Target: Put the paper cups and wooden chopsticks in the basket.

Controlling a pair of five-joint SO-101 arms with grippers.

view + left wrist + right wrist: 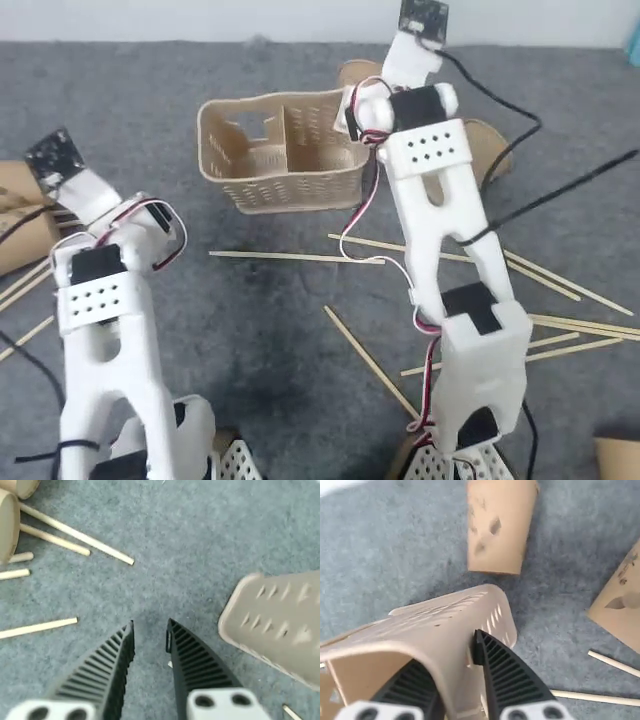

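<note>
The brown paper cups [500, 527] lie on their sides outside the tan, slotted plastic basket [285, 185]. One is just behind the basket's far right corner. Another [492, 150] is near its right side, partly behind the right arm. More cups [7, 530] lie well to the basket's left, past the left arm.

The thin, pale wooden chopsticks [295, 257] are scattered flat on the grey, carpet-covered counter [250, 340]. One lies crosswise just in front of the basket and another [370, 362] runs diagonally nearer the arm bases. Several [575, 325] fan out to the basket's front right, and a few [75, 535] lie beside the cups on its left.

The basket is held tilted, with a divider splitting it into two compartments. The right end effector [450, 655] straddles the rim of the basket's right-end wall, one black ribbed finger inside and one outside, clamped on the wall. The left end effector [150, 630] hangs over bare carpet to the basket's left, pointing down, its fingers a little apart.
</note>
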